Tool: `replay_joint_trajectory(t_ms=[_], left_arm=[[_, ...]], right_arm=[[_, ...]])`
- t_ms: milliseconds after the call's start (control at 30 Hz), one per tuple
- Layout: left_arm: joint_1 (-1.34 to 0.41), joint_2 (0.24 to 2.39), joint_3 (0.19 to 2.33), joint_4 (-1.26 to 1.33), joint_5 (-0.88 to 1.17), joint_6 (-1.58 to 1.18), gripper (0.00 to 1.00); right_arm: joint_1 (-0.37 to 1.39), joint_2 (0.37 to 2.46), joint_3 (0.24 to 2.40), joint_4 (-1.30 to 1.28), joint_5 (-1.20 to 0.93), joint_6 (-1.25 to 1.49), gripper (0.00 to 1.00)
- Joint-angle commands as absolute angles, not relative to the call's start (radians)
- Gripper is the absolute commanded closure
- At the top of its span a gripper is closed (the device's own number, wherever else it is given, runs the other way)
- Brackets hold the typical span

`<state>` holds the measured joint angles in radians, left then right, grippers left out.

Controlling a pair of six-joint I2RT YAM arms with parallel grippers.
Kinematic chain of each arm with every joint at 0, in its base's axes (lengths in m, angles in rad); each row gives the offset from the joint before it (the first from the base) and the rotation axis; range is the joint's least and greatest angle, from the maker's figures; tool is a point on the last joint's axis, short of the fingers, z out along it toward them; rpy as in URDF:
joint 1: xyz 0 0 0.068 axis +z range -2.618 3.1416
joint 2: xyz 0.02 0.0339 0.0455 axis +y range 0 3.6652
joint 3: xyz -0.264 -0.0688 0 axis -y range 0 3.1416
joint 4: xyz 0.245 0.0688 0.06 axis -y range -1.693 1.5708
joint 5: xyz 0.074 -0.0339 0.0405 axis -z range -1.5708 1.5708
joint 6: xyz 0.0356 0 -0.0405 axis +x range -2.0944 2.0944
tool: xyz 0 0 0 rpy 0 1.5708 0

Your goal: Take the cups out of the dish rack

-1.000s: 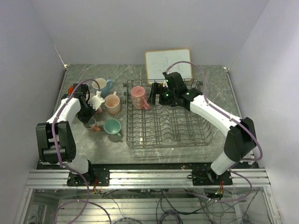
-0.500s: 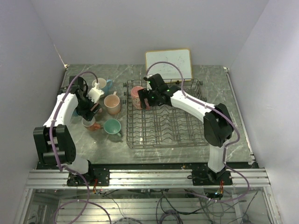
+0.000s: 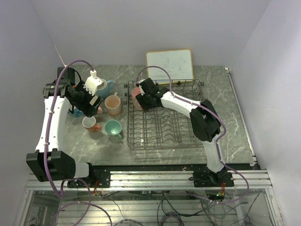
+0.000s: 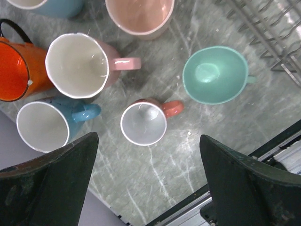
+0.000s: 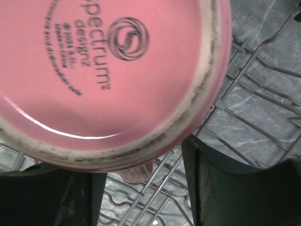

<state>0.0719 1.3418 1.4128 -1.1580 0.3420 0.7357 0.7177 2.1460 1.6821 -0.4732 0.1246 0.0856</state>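
The dish rack (image 3: 167, 147) holds one pink cup (image 3: 137, 96) upside down at its far-left corner. My right gripper (image 3: 142, 100) is closing on that cup. In the right wrist view the cup's stamped base (image 5: 108, 70) fills the frame, with a dark finger (image 5: 225, 188) on each side over the rack wires (image 5: 256, 92). My left gripper (image 3: 93, 104) hangs open and empty above the cups on the table. Below the left gripper (image 4: 150, 188) stand a small salmon-handled cup (image 4: 143, 123), a teal cup (image 4: 215, 74), a pink cup (image 4: 77, 65), an orange cup (image 4: 14, 70), a blue cup (image 4: 43, 126) and a peach cup (image 4: 139, 14).
A wood-framed whiteboard (image 3: 169, 64) leans at the back behind the rack. A light blue cup (image 3: 105, 86) stands at the far left of the table. The table's near edge and the metal rail (image 4: 244, 207) show at the lower right of the left wrist view.
My left gripper opened, left the small salmon-handled cup on the table and rose. My right arm came down to the pink cup and its jaws narrowed onto it.
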Motion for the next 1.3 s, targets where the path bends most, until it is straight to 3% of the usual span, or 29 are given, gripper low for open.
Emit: replay_joint_trajectory(t_ms=[0, 233, 300, 333, 367, 900, 1267], left_arm=[[0.066, 1.315, 1.444, -1.184, 0.469, 0.699, 0.00], [0.066, 1.304, 1.420, -1.162, 0.458, 0.699, 0.00], [0.066, 1.291, 1.409, -1.149, 0.455, 0.703, 0.00], [0.067, 1.280, 1.402, -1.144, 0.462, 0.710, 0.00], [0.066, 1.270, 1.393, -1.136, 0.473, 0.717, 0.00], [0.066, 1.055, 1.148, -0.954, 0.608, 0.916, 0.01], [0.067, 0.750, 0.917, -0.696, 0.700, 1.014, 0.00]], right_arm=[[0.748, 2.134, 1.668, -0.419, 0.151, 0.034, 0.44], [0.764, 2.125, 1.659, -0.409, 0.198, 0.042, 0.63], [0.764, 2.124, 1.665, -0.420, 0.224, 0.055, 0.79], [0.765, 2.120, 1.668, -0.428, 0.244, 0.066, 0.98], [0.764, 2.113, 1.671, -0.434, 0.257, 0.075, 1.00], [0.771, 1.830, 1.682, -0.486, 0.146, 0.242, 1.00], [0.783, 1.537, 1.464, -0.265, -0.242, 0.638, 1.00]])
